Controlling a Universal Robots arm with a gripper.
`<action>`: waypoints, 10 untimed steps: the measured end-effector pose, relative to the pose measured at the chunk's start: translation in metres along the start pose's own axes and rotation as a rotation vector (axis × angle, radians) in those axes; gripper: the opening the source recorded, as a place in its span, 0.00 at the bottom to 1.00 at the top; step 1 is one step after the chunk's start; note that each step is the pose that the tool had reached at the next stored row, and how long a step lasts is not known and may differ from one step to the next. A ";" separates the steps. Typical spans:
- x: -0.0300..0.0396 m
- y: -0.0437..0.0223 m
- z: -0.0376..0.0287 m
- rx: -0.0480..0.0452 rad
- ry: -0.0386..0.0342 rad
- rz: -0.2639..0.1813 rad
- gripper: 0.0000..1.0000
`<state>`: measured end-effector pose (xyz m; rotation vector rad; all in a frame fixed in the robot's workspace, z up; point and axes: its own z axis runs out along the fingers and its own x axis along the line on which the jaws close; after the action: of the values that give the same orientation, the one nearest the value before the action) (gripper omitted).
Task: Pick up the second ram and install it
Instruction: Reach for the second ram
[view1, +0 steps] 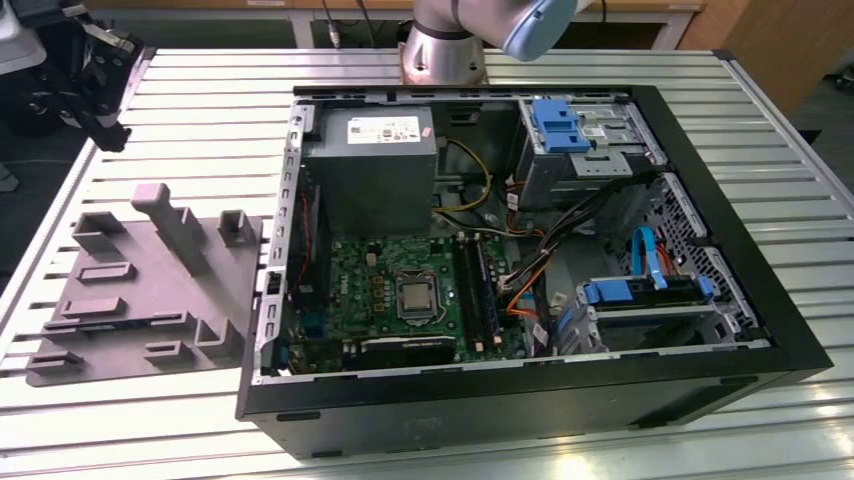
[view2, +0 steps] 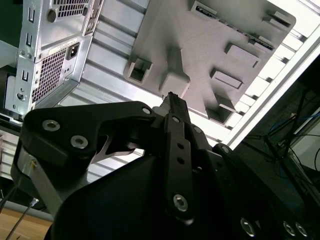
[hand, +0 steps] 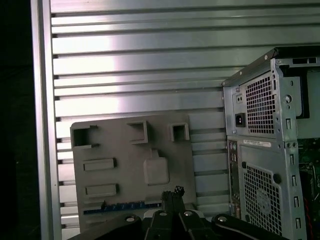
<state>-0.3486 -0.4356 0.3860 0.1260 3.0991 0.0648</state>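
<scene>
The second ram is a thin dark stick with a blue strip, standing on edge in a slot along one side of the grey fixture plate. It also appears as a dark line at the plate's far edge in the second wrist view. My gripper hangs well above the plate, close to the ram's end, with its fingertips shut together and nothing between them. In the exterior view the fixture plate lies on the table at that view's left.
The open computer case lies on the slatted metal table, with its motherboard, black slot rails, power supply and cables exposed. Its perforated rear panel stands beside the plate. Grey upright blocks rise from the plate.
</scene>
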 end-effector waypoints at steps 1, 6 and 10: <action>0.0000 -0.0004 0.0000 0.0000 0.0000 0.000 0.11; 0.0001 -0.0021 -0.0001 0.0000 0.0000 0.000 0.11; 0.0001 -0.0031 -0.0002 0.0000 0.0000 0.000 0.11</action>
<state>-0.3489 -0.4387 0.3860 0.1260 3.0992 0.0648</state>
